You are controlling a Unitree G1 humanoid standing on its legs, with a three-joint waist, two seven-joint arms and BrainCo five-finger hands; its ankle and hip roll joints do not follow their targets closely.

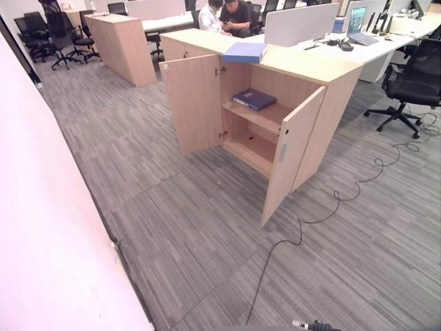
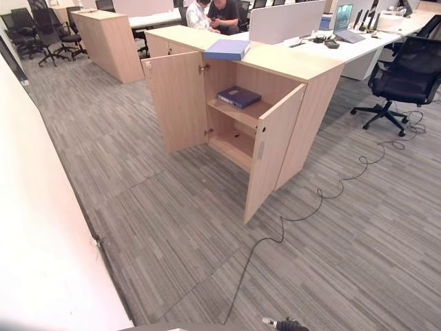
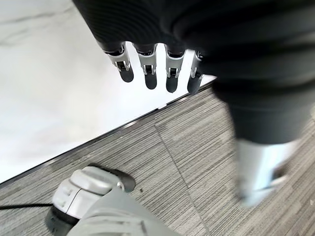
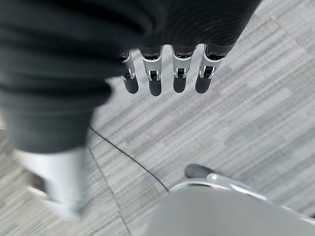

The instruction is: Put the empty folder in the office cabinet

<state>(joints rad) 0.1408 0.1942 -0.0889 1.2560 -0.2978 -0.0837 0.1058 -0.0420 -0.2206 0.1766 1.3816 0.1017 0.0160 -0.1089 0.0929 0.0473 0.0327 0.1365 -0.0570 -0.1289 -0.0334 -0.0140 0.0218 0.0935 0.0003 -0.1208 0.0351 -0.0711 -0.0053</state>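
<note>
Dark blue folder (image 1: 253,99) lay flat on the upper shelf of the office cabinet (image 1: 313,131), both doors swung open. A lighter blue binder (image 1: 244,52) sat on the cabinet top. Left hand (image 3: 152,69) and right hand (image 4: 167,73) hung over the carpet, fingers straight, holding nothing.

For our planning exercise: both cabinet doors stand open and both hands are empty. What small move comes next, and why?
Probably step toward the cabinet: the light blue folder lies on its top, and the left hand and right hand hang open over the carpet.
</note>
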